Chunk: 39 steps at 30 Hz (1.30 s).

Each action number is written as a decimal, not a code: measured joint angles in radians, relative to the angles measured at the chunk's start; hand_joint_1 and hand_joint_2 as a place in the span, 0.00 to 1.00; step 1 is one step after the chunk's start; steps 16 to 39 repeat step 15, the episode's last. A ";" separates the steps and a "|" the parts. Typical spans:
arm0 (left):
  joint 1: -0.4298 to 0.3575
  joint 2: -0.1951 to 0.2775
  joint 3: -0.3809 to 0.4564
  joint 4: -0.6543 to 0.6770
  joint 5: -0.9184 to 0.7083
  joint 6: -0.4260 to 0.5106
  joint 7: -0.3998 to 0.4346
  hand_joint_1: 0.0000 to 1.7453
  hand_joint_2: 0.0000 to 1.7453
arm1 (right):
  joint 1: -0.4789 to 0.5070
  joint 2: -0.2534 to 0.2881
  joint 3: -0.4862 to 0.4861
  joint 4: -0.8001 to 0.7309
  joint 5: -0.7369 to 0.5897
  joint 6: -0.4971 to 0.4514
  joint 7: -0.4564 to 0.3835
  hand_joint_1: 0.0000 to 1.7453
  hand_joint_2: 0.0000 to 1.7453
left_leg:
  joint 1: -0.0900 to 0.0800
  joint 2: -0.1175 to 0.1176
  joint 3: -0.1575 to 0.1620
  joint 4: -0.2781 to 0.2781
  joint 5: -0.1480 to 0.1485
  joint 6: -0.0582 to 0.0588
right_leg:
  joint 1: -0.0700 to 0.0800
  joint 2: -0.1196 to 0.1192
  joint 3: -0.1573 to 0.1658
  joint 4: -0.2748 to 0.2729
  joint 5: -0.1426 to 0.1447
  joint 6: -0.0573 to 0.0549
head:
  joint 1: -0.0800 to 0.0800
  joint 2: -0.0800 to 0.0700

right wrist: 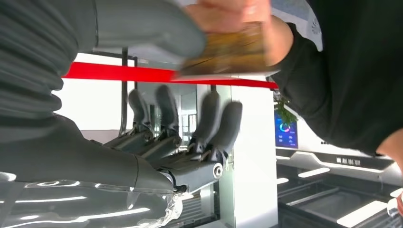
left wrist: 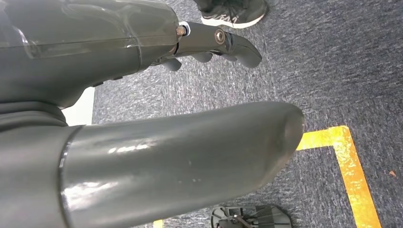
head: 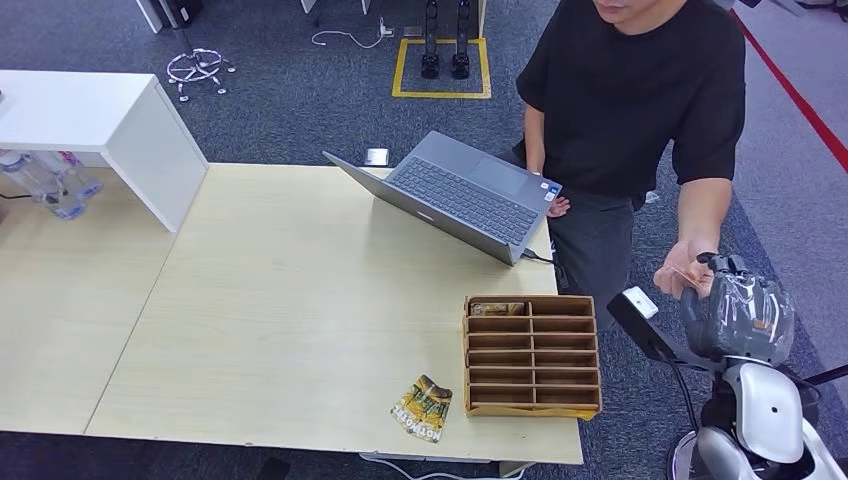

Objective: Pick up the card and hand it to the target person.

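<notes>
The right hand (head: 737,312) is raised at the lower right of the head frame, off the table's edge, meeting the person's hand (head: 682,270) that reaches down toward it. In the right wrist view the card (right wrist: 227,51) sits near the top centre of the frame, blurred, lying against the thick grey thumb (right wrist: 157,26) while the person's fingers (right wrist: 233,10) close on its far end. The darker fingers (right wrist: 218,121) stand spread and well apart from the card, so I cannot tell whether the thumb alone presses it or whether the card already rests in the person's grasp.

The left hand (left wrist: 209,45) hangs over the carpet, fingers loosely apart and holding nothing.

The card looks thin, flat, light and fairly stiff, with a printed, probably slick face; it should bend a little but not fold. The safest hold is a pinch across one short end, leaving the other end free for the person to take. A light grip risks it sliding out sideways.

Further out, a wooden slotted organizer (head: 531,355) stands at the lower centre-right of the head frame, with other printed cards (head: 422,407) lying just left of it on the table (head: 280,320), and an open laptop (head: 455,195) sits above centre.
</notes>
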 joint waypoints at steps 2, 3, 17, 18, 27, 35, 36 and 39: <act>0.000 0.000 -0.001 0.000 0.000 0.000 0.001 0.00 0.00 | 0.006 0.000 0.000 0.008 -0.001 -0.002 0.002 0.00 0.00 | 0.000 0.000 0.000 0.000 0.000 0.000 | 0.000 0.000 0.000 0.000 0.000 0.000 | 0.000 0.000; 0.000 0.000 -0.001 0.000 0.000 0.000 0.002 0.00 0.00 | 0.008 0.001 0.000 0.011 -0.002 -0.005 0.005 0.00 0.00 | 0.000 0.000 0.000 0.000 0.000 0.000 | 0.000 0.000 0.000 0.000 0.000 0.000 | 0.000 0.000; 0.000 0.000 -0.002 0.000 0.010 0.003 0.015 0.00 0.00 | 0.049 0.021 -0.001 0.012 -0.076 -0.120 0.018 0.00 0.00 | 0.000 0.000 0.000 0.000 0.000 0.000 | 0.000 0.000 0.000 0.000 0.000 0.000 | 0.000 0.000; 0.000 0.000 -0.002 0.000 0.010 0.003 0.015 0.00 0.00 | 0.049 0.021 -0.001 0.012 -0.076 -0.120 0.018 0.00 0.00 | 0.000 0.000 0.000 0.000 0.000 0.000 | 0.000 0.000 0.000 0.000 0.000 0.000 | 0.000 0.000; 0.000 0.000 -0.002 0.000 0.010 0.003 0.015 0.00 0.00 | 0.049 0.021 -0.001 0.012 -0.076 -0.120 0.018 0.00 0.00 | 0.000 0.000 0.000 0.000 0.000 0.000 | 0.000 0.000 0.000 0.000 0.000 0.000 | 0.000 0.000; 0.000 0.000 -0.002 0.000 0.010 0.003 0.015 0.00 0.00 | 0.049 0.021 -0.001 0.012 -0.076 -0.120 0.018 0.00 0.00 | 0.000 0.000 0.000 0.000 0.000 0.000 | 0.000 0.000 0.000 0.000 0.000 0.000 | 0.000 0.000; 0.000 0.000 -0.002 0.000 0.010 0.003 0.015 0.00 0.00 | 0.049 0.021 -0.001 0.012 -0.076 -0.120 0.018 0.00 0.00 | 0.000 0.000 0.000 0.000 0.000 0.000 | 0.000 0.000 0.000 0.000 0.000 0.000 | 0.000 0.000; 0.000 0.000 -0.002 0.000 0.010 0.003 0.015 0.00 0.00 | 0.049 0.021 -0.001 0.012 -0.076 -0.120 0.018 0.00 0.00 | 0.000 0.000 0.000 0.000 0.000 0.000 | 0.000 0.000 0.000 0.000 0.000 0.000 | 0.000 0.000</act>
